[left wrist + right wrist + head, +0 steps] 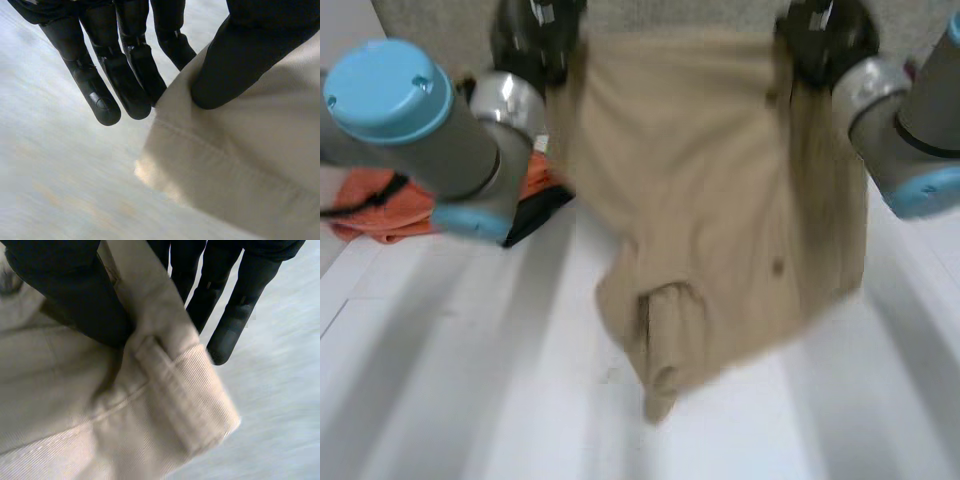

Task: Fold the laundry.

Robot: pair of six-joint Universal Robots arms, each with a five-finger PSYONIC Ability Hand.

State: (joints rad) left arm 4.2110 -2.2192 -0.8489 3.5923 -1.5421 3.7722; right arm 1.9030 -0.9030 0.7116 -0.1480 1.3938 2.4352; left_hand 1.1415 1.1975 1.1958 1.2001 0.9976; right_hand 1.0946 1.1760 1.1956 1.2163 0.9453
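One pair of beige trousers is held over the white surface, lower end nearest. One orange cloth lies left. Farthest, the top edge is pinched by two hands: left hand at its left corner, right hand at its right.

So the left hand has a corner of the beige cloth pinched. The thumb sits on top of the fabric, and the fingers are pretty much straight, pointing forward and somewhat up, away from the white table. At least one finger tucks in behind the cloth edge right by the thumb. There's a stitched hem line running across the fabric just past the thumb tip, and the corner is held high above the table.
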